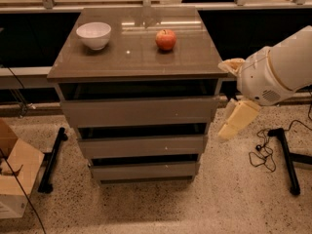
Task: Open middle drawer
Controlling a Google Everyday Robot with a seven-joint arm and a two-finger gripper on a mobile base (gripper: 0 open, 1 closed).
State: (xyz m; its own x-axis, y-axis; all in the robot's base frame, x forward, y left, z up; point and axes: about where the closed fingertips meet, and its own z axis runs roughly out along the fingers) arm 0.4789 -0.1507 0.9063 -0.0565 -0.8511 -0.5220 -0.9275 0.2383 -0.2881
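Observation:
The drawer cabinet stands in the middle of the view with three stacked grey-brown fronts. The middle drawer [142,146] is the medium-height front, with a tiny pale speck right of its centre, and it sits flush with the fronts above and below. My arm comes in from the right. My gripper [230,129], cream-coloured, hangs down and to the left beside the cabinet's right side, level with the gap between the top and middle fronts, apart from the cabinet.
A white bowl [94,34] and a red apple [165,39] sit on the glossy cabinet top [131,57]. A cardboard box [14,179] stands on the floor at left. A black stand leg [52,160] lies left, another leg and cable [285,155] lie right.

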